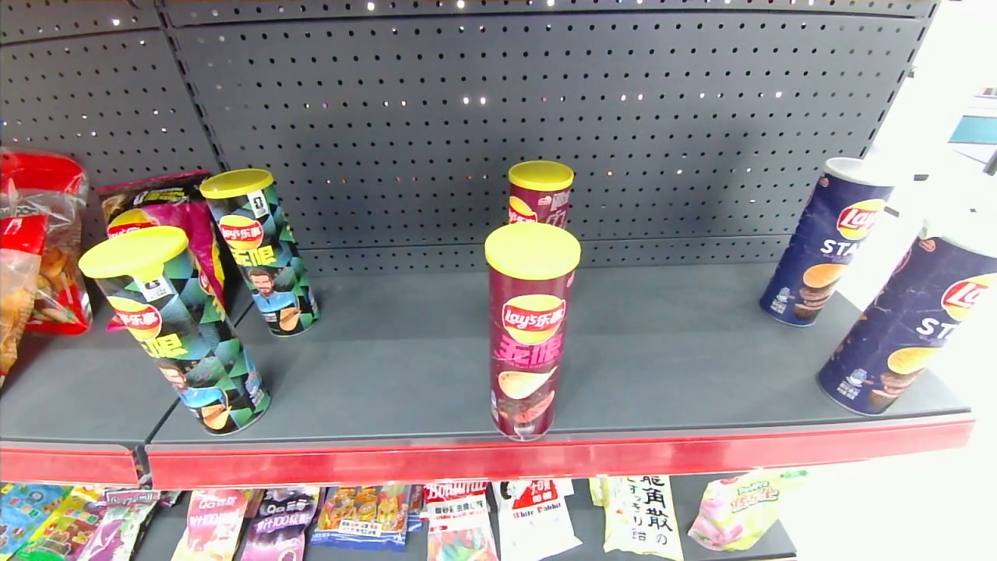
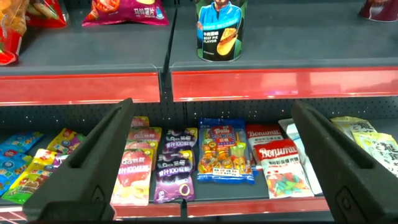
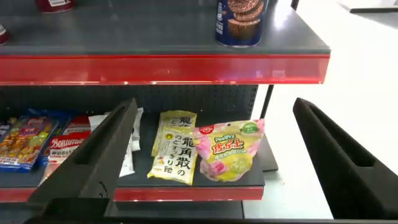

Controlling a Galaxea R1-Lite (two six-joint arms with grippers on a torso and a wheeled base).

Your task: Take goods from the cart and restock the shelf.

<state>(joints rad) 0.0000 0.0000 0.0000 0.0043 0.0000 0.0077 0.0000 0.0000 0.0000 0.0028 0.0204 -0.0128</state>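
Note:
The grey shelf with a red front lip [image 1: 545,460] carries chip cans. Two maroon cans with yellow lids stand in the middle, one at the front [image 1: 531,327] and one at the back [image 1: 540,192]. Two green-and-black cans [image 1: 175,327] [image 1: 261,249] stand on the left, two navy cans [image 1: 829,241] [image 1: 907,327] on the right. My left gripper [image 2: 212,106] is open and empty, held below the lip under a green can [image 2: 221,31]. My right gripper [image 3: 214,102] is open and empty too, below a navy can [image 3: 241,22].
Snack bags [image 1: 43,241] fill the far left of the upper shelf. The lower shelf holds rows of candy packets [image 2: 225,152], a yellow packet [image 3: 174,146] and a green-pink bag [image 3: 231,149]. Bare shelf lies between the can groups. Perforated back panel [image 1: 483,117] behind.

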